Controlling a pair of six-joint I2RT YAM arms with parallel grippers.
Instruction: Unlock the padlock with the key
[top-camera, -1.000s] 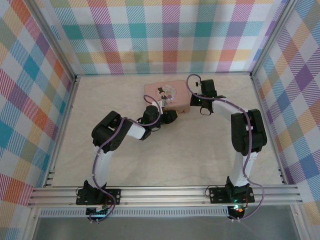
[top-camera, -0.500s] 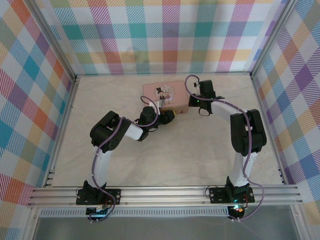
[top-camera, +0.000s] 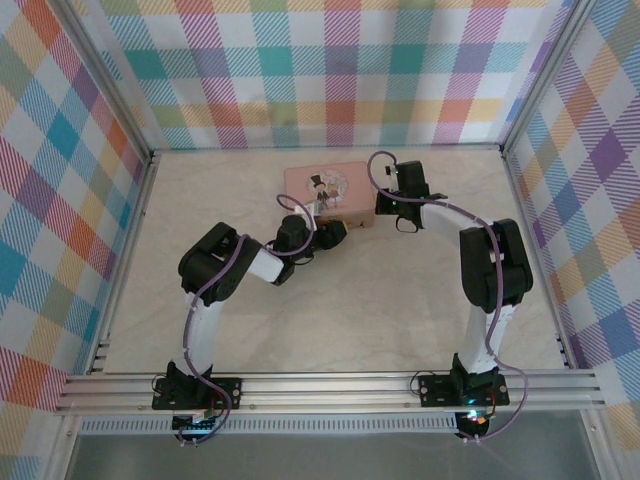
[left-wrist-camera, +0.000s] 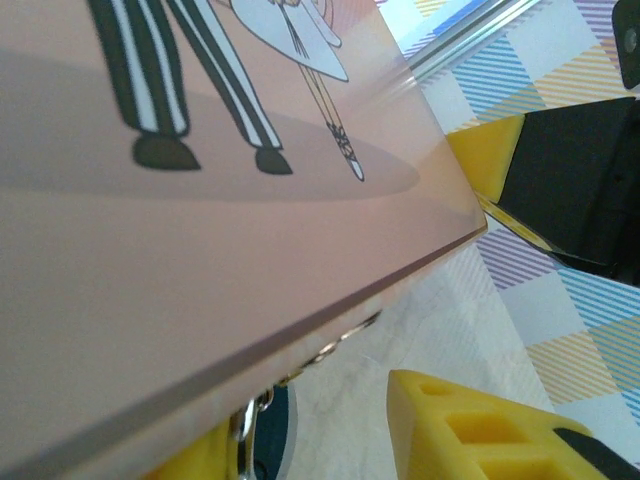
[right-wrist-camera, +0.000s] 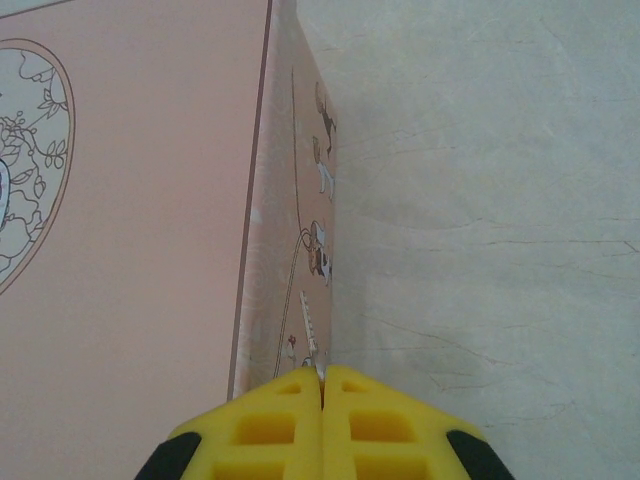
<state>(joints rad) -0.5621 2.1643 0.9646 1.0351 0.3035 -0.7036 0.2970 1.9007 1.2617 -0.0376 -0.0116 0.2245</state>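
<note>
From above, one pink tin (top-camera: 328, 190), lid on, sits at 12 o'clock on the bench (top-camera: 400, 300). Two tools flank it: the left tool (top-camera: 333, 230) at its 6 o'clock edge, the right tool (top-camera: 382, 205) at its 3 o'clock side. The left wrist view shows the left tool spread, with one blue padlock (left-wrist-camera: 262, 448) at 7 o'clock beside a finger, partly hidden by the tin. The right wrist view shows the right tool pressed together by the tin's wall.

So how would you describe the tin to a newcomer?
Start at the pale marble-patterned table inside the checked walls. Near its far edge lies the tin. It is a flat pink rectangle with cartoon figures in an oval on its lid, unlike the black arms reaching towards it.
</note>
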